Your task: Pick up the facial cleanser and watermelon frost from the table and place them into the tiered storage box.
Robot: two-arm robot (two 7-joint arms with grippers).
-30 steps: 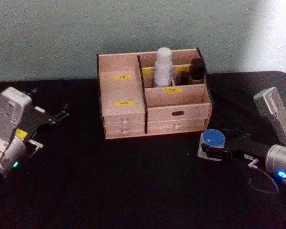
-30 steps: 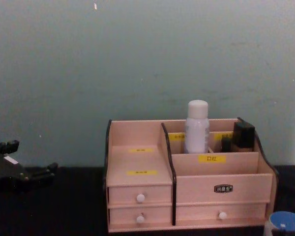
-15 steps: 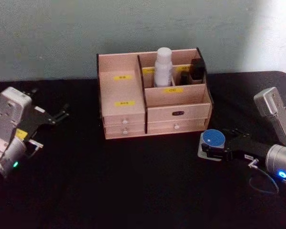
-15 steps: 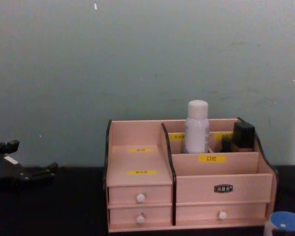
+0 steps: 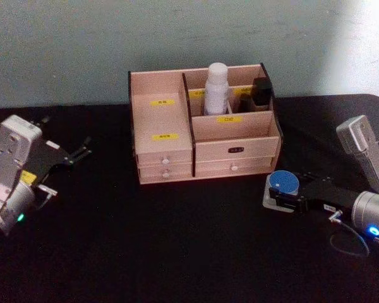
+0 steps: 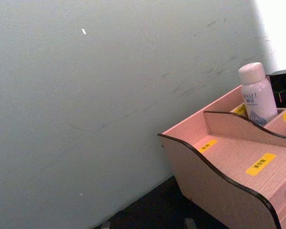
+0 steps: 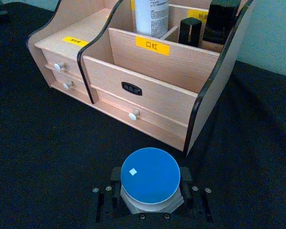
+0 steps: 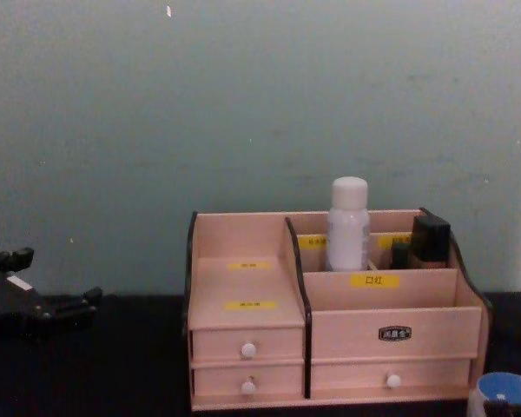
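The tiered storage box (image 5: 164, 120) stands at the table's back centre, also seen in the right wrist view (image 7: 148, 71) and chest view (image 8: 243, 287). The facial cleanser, a white bottle (image 5: 216, 88), stands upright in a rear compartment (image 8: 348, 224). The watermelon frost, a small jar with a blue lid (image 5: 283, 183), sits on the table in front of the box's right end. My right gripper (image 5: 279, 201) is shut on its pale base, with the jar (image 7: 150, 175) held between the black fingers. My left gripper (image 5: 83, 149) hovers open at the far left, well clear of the box.
Dark cosmetic containers (image 5: 261, 91) occupy the box's back right compartment. The front compartment behind the yellow label (image 7: 152, 45) and the stepped left section (image 6: 238, 157) hold nothing. Black cloth covers the table (image 5: 177, 240), and a wall rises close behind the box.
The right gripper and the blue-lidded jar have hardly moved. The left arm has hardly moved.
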